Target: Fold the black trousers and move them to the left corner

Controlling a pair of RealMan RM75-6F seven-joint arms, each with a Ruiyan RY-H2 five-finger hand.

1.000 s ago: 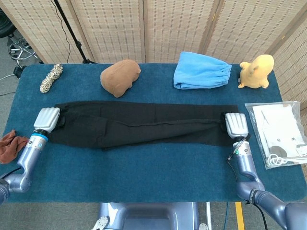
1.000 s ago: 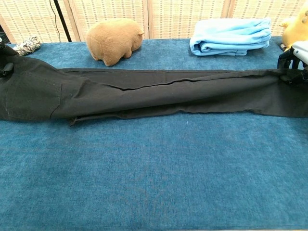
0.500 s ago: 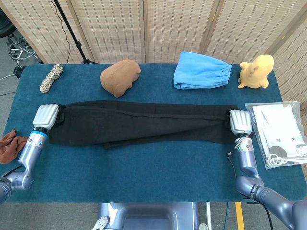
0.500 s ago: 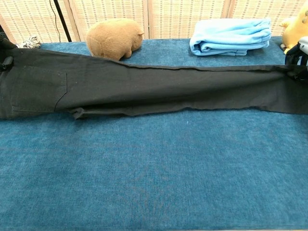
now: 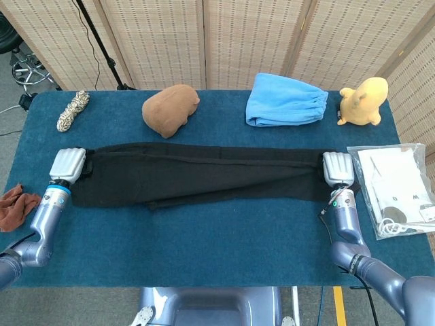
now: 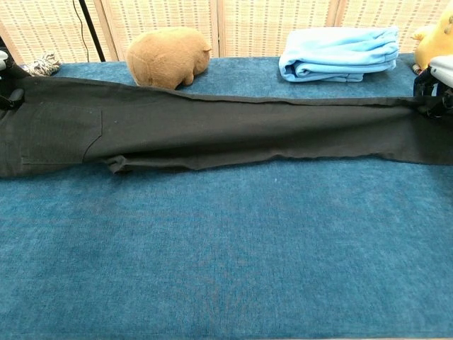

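- The trousers (image 5: 197, 174) have shifted a little toward the far side over the last second and lie flatter: the two legs, which showed a gap and a loose seam line a second ago, now sit more nearly one on the other, stretched taut left to right across the middle of the surface (image 5: 204, 251)
- The left hand (image 5: 68, 164) is at the waist end and the right hand (image 5: 337, 168) at the cuff end, both a touch further from the near edge than before
- Each hand seems to grip its end of the cloth, since the fabric stays stretched between them, but only the backs of the hands show from the head camera and the chest camera catches just slivers at the frame edges, so I cannot tell the grip for sure
- My reading: the lengthwise fold is about done; the end-to-end fold and the move to the left corner are not yet done
- Around: a rope (image 5: 72, 111) at the far left corner, a brown plush (image 5: 170, 109) and a blue cloth (image 5: 285, 100) just beyond the trousers, a yellow toy (image 5: 363, 101) far right, a bag (image 5: 394, 190) right of the cuffs, a brown rag (image 5: 16, 204) at the left edge
- The rope and rag crowd the left side; the plush sits close to the far hem and could snag a lift
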